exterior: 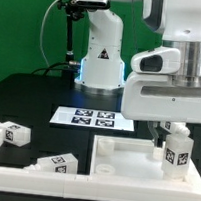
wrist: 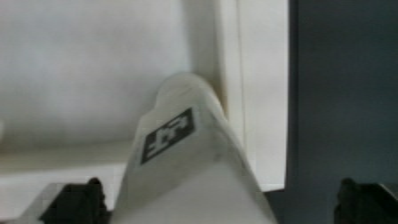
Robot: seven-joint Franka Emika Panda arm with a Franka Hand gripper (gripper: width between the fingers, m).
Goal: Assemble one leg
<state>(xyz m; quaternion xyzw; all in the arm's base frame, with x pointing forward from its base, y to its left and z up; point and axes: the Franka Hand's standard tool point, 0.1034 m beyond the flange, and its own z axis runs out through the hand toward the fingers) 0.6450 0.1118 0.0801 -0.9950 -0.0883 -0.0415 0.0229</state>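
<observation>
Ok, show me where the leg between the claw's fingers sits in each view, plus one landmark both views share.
Exterior view: the leg stands upright at the exterior view's right, under the claw, over the white panel.
Wrist view: the same leg fills the middle, tapering away between the two dark fingertips.
Shared landmark: the black-and-white tag on the leg's side.

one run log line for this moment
gripper: open around leg | leg: upright over white panel corner | loose legs: two, exterior view's left
</observation>
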